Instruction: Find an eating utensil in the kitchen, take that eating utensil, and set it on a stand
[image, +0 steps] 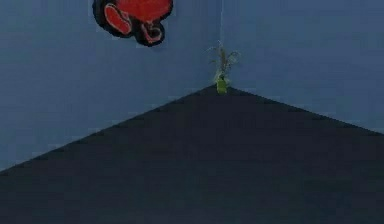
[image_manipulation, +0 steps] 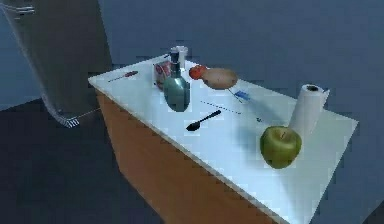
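In the arm side view a counter (image_manipulation: 150, 150) with a white top and orange-brown sides runs from the upper left toward the lower right over a dark floor (image_manipulation: 60, 180). The eating utensil, a dark spoon (image_manipulation: 203, 121), lies flat on the bare top near the middle of the counter, its bowl toward the near edge and its handle pointing away toward the far side. Just up and to the left of it stands a teal bottle (image_manipulation: 177, 90), upright, with a grey cylinder (image_manipulation: 179, 53) behind it and a small red-and-white container (image_manipulation: 162, 72) beside it. Farther back lie a brownish rounded lump (image_manipulation: 221, 77) and a small red thing (image_manipulation: 198, 71) touching or just beside it; which cannot be told. A small blue item (image_manipulation: 242, 96) lies near the far edge, too small to name. Toward the view's right a green apple (image_manipulation: 281, 147) sits near the front edge, with a white paper roll (image_manipulation: 309, 108) standing upright just behind it. A tall grey fridge (image_manipulation: 60, 60) stands at the view's left, beyond the counter's end. The forward view looks into a corner of blue walls (image: 300, 50), where a small green plant (image: 222, 75) stands, and a red object (image: 135, 18) shows at the top edge. How the hand stands cannot be told.
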